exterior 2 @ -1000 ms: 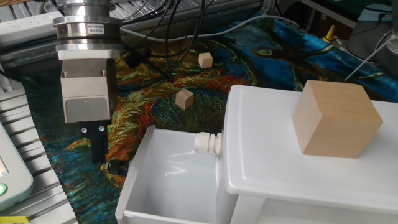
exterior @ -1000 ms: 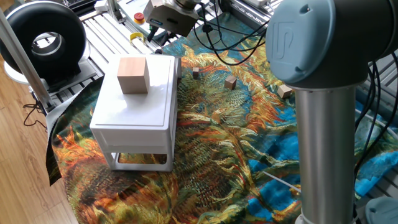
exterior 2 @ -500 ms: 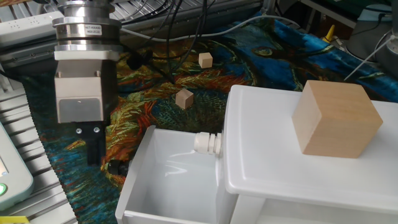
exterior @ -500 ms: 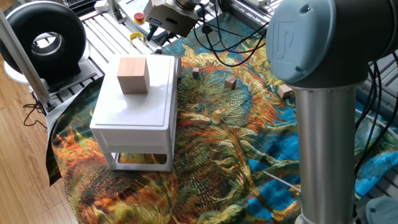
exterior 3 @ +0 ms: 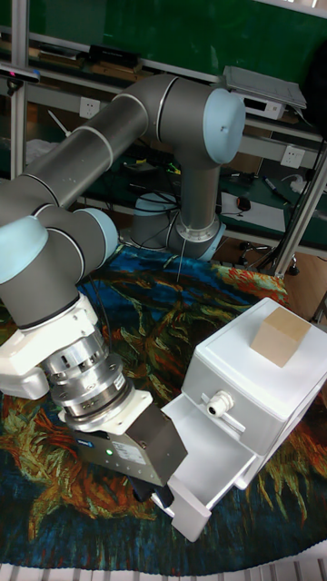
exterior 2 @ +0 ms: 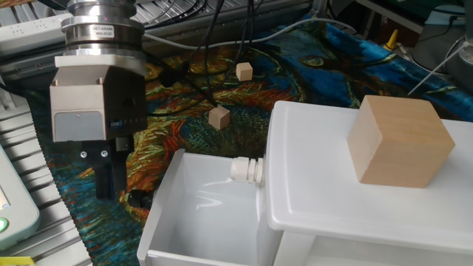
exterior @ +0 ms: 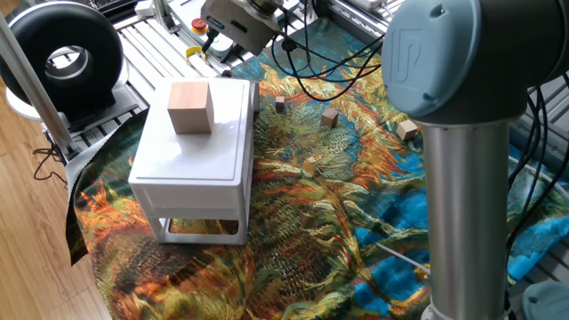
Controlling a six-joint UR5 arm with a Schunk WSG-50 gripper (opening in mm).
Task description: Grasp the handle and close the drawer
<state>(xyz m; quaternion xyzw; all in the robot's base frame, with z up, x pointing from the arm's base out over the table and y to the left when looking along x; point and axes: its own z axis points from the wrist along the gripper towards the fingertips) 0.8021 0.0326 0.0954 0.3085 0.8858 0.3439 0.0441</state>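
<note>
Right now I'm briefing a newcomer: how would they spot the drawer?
Find the white cabinet carrying a wooden cube. The drawer is the glossy open tray pulled out of its lower front, beside the end effector. Unlike the small tan blocks, it is white and hollow.

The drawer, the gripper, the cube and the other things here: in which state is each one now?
drawer: pulled open, nothing in the part that shows.
handle: hidden behind the gripper, state cannot be told.
gripper: pointing down just outside the drawer's front; jaws partly open.
wooden cube: resting on the cabinet top.
cabinet: upright.
small blocks: lying loose on the cloth.
</note>
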